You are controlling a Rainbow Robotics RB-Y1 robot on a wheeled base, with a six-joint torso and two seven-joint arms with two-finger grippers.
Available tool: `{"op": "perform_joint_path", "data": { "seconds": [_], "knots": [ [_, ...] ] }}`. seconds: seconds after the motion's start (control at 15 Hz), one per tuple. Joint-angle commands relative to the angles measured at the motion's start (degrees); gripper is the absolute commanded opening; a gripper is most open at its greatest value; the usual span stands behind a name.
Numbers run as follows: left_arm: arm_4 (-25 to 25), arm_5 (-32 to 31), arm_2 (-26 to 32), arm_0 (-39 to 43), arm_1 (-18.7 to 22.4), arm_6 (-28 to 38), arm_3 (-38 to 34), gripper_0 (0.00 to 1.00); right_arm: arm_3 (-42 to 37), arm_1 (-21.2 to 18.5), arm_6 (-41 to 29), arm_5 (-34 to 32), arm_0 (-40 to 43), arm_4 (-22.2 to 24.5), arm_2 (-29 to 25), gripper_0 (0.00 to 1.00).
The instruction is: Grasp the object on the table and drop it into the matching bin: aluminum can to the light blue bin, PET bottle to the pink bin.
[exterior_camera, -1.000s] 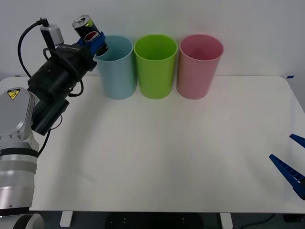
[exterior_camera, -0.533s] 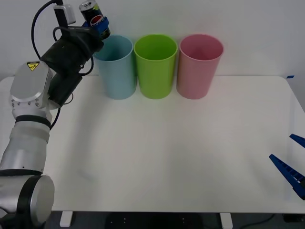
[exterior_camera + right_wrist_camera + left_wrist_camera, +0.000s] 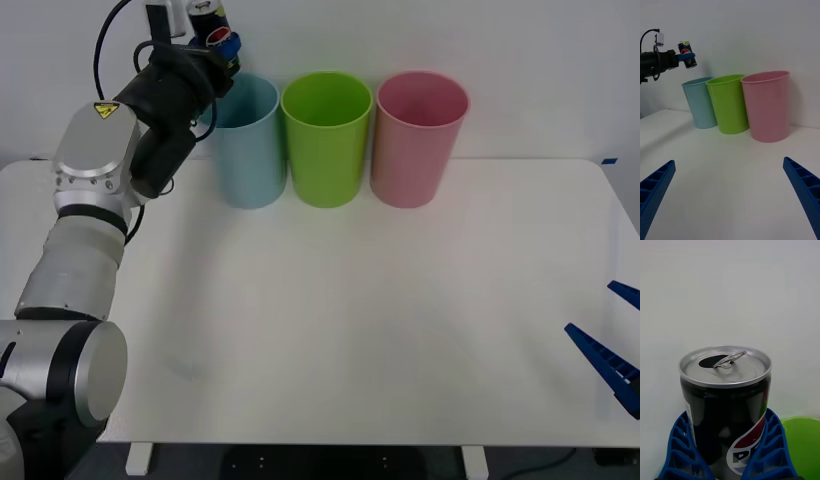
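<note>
So the left gripper (image 3: 222,42) is up high over the far left end of the surface (image 3: 350,320), closed around the can (image 3: 212,22), with a blue finger (image 3: 679,450) pressed on each side of it. The can's in the air, just above the near-left rim of the light blue bin (image 3: 245,140), not inside it. From the left wrist you can see its silver top is already opened and the tab is lifted, with part of the round logo showing between the fingers.

The three bins sit in a row along the far edge: light blue, then the green bin (image 3: 326,138), then the pink bin (image 3: 420,138), pretty much touching.

The right gripper (image 3: 730,195) is parked well above the surface by the near right corner, fingers spread wide, holding nothing.
</note>
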Motion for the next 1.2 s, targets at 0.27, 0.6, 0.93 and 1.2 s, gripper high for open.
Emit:
{"op": "perform_joint_path", "data": {
  "seconds": [0.27, 0.6, 0.93, 1.2],
  "knots": [
    [-0.4, 2.0, -0.6, -1.4, -1.1, -1.2, 1.7, 0.00, 0.0, 0.0, 0.0, 0.0, 0.0, 0.0, 0.0, 1.00],
    [0.7, 2.0, -0.1, -1.3, -1.1, -1.9, 1.7, 0.39, 0.0, 0.0, 0.0, 0.0, 0.0, 0.0, 0.0, 1.00],
    [1.7, 2.0, 0.7, -1.2, -1.1, -2.4, 1.7, 1.00, 0.0, 0.0, 0.0, 0.0, 0.0, 0.0, 0.0, 1.00],
    [3.1, 1.6, 0.6, -0.9, -1.0, -2.7, 1.7, 1.00, 0.0, 0.0, 0.0, 0.0, 0.0, 0.0, 0.0, 1.00]
  ]
}}
